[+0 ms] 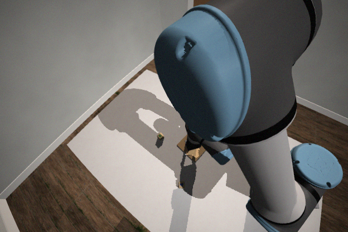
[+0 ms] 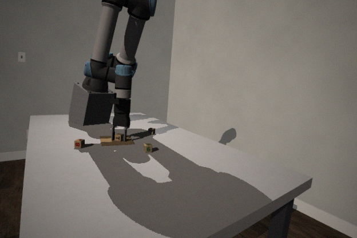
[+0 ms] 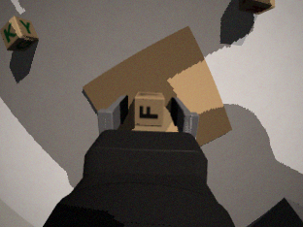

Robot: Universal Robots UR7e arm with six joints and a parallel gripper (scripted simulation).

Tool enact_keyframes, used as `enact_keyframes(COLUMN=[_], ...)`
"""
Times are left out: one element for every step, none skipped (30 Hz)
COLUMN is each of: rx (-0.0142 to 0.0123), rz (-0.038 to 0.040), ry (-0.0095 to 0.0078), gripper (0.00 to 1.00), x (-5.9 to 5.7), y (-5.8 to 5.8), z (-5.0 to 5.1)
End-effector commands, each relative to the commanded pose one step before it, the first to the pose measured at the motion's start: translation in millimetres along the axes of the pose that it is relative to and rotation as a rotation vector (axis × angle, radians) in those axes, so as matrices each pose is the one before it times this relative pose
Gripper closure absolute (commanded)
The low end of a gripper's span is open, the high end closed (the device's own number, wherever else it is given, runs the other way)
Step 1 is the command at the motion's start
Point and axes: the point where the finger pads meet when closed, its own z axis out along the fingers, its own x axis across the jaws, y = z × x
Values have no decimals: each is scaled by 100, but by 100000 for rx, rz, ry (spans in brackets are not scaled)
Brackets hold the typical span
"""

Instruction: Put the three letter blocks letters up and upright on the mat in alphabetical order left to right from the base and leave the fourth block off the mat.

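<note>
A block with a dark F on top, the letter lying sideways in the wrist view [image 3: 149,116], stands on the brown mat [image 1: 182,144] [image 2: 104,141] [image 3: 191,94]; it also shows in the exterior view [image 2: 118,137]. My gripper [image 2: 119,138] [image 3: 150,105] is open, with a finger beside each side of it and gaps visible. A block with green characters [image 1: 160,135] [image 2: 147,147] [image 3: 19,33] lies off the mat; the wrist view shows K and Y. A red-lettered block [image 2: 79,143] [image 3: 257,5] lies off its other side. Another block [image 1: 180,185] [image 2: 151,131] lies nearer the base, off the mat.
The white table [image 1: 106,162] [image 2: 57,189] carries large arm shadows. The arm hides part of the mat and the red-lettered block in the top view. The grey robot pedestal [image 2: 98,108] stands behind the mat in the exterior view.
</note>
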Motion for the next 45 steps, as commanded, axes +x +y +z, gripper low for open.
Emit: enact_keyframes(rx=[125,0,0,0,0,0,0,0,0,0,0,0,0,0,0,0,0,0,0,0,0,0,0,0,0,0,0,0,0,0,0,0,0,0,0,0,0,0,0,0,0,0,0,0,0], rz=[-19,0,0,0,0,0,0,0,0,0,0,0,0,0,0,0,0,0,0,0,0,0,0,0,0,0,0,0,0,0,0,0,0,0,0,0,0,0,0,0,0,0,0,0,0], ry=[-67,0,0,0,0,0,0,0,0,0,0,0,0,0,0,0,0,0,0,0,0,0,0,0,0,0,0,0,0,0,0,0,0,0,0,0,0,0,0,0,0,0,0,0,0], gripper=[0,0,0,0,0,0,0,0,0,0,0,0,0,0,0,0,0,0,0,0,0,0,0,0,0,0,13,13,13,13,13,13,13,13,13,13,13,13,13,13,13,13,13,43,43], x=[-26,0,0,0,0,0,0,0,0,0,0,0,0,0,0,0,0,0,0,0,0,0,0,0,0,0,0,0,0,0,0,0,0,0,0,0,0,0,0,0,0,0,0,0,0], y=[-37,0,0,0,0,0,0,0,0,0,0,0,0,0,0,0,0,0,0,0,0,0,0,0,0,0,0,0,0,0,0,0,0,0,0,0,0,0,0,0,0,0,0,0,0], z=[-24,0,0,0,0,0,0,0,0,0,0,0,0,0,0,0,0,0,0,0,0,0,0,0,0,0,0,0,0,0,0,0,0,0,0,0,0,0,0,0,0,0,0,0,0])
